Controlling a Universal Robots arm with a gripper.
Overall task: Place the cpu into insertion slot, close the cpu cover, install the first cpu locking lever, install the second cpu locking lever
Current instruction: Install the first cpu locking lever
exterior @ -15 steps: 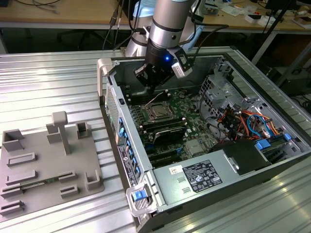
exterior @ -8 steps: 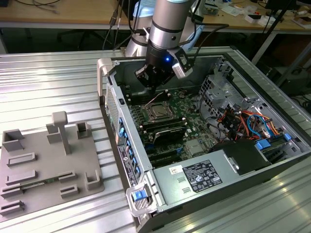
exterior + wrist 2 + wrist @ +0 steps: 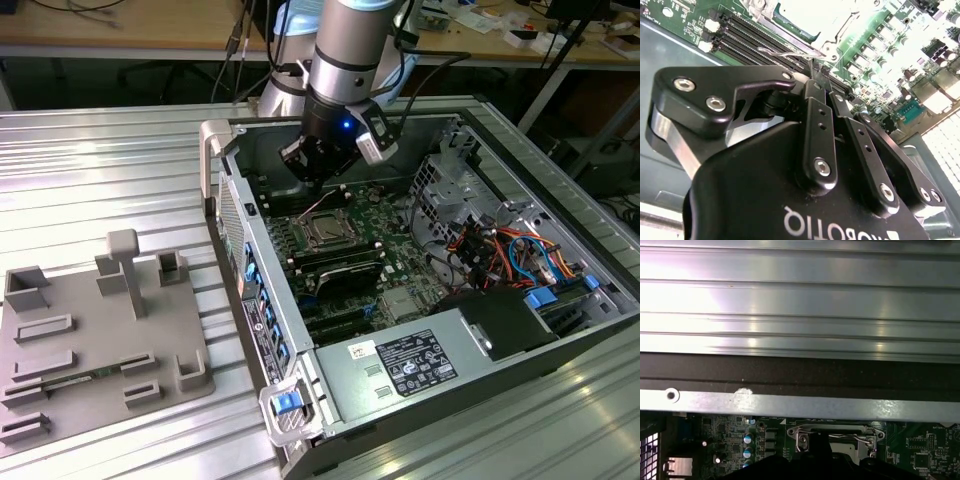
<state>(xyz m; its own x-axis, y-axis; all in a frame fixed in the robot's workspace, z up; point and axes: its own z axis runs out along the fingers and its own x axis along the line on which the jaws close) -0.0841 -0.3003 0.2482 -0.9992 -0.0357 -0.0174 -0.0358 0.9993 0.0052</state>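
The open computer case (image 3: 420,300) lay on its side on the ribbed metal table (image 3: 90,170), and the arm (image 3: 350,50) reached down into it from the far side. Inside the case sat the green board (image 3: 370,250), a tangle of orange and blue cables (image 3: 510,250) toward the exterior view's right, and a grey power box (image 3: 410,365) with a white label along the near wall.

On the board the chip (image 3: 325,232) lay flat in its socket (image 3: 302,222), silver face up, with the metal cover (image 3: 326,217) down around it (the frame looked closed, though how firmly it sat could not be told). Just nearer the camera ran the long black memory slots (image 3: 345,275).

The gripper (image 3: 318,172) hung over the board just behind the socket, above it and holding nothing. In the second wrist view its black fingers (image 3: 815,125) stood together, tips meeting with no gap, pointed at a thin wire lever (image 3: 785,51) beside the socket; whether the tips touched the lever could not be told. The cover's bright frame (image 3: 840,30) showed beyond them. In the first wrist view the hinged end of the cover (image 3: 835,432) lay below the case's grey wall (image 3: 800,405).

To the exterior view's left a grey parts tray (image 3: 100,340) rested on the table, well apart from the case, with a memory stick (image 3: 70,380) lying in one of its grooves.
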